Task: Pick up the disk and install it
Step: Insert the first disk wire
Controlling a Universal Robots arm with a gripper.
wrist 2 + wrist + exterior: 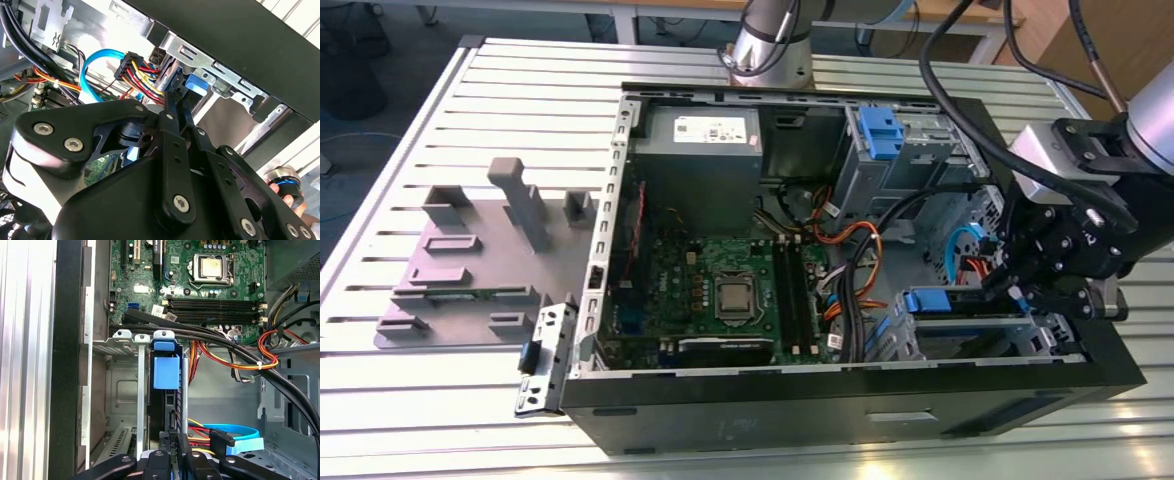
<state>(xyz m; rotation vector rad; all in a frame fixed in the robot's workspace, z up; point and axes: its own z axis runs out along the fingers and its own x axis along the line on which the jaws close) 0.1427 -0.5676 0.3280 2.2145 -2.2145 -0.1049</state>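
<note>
The disk (166,372) stands on edge in the grey metal bay (122,390) at the front corner of the open computer case, its blue carrier end toward the motherboard. In the exterior view the disk (929,301) shows as a blue block in the bay (961,340), on that view's right. My gripper (991,290) reaches down into the case over it. In the first wrist view my gripper (172,439) is shut on the disk's dark rear edge. In the second wrist view my gripper (174,89) has its black fingers close together, beside the blue carrier (196,83).
Black cable bundles (240,352) and red-yellow power wires (220,360) run next to the bay, with a blue data cable (240,432) beside my fingers. The motherboard (720,290) and power supply (698,150) fill the case. A grey fixture (467,260) lies at the exterior view's left.
</note>
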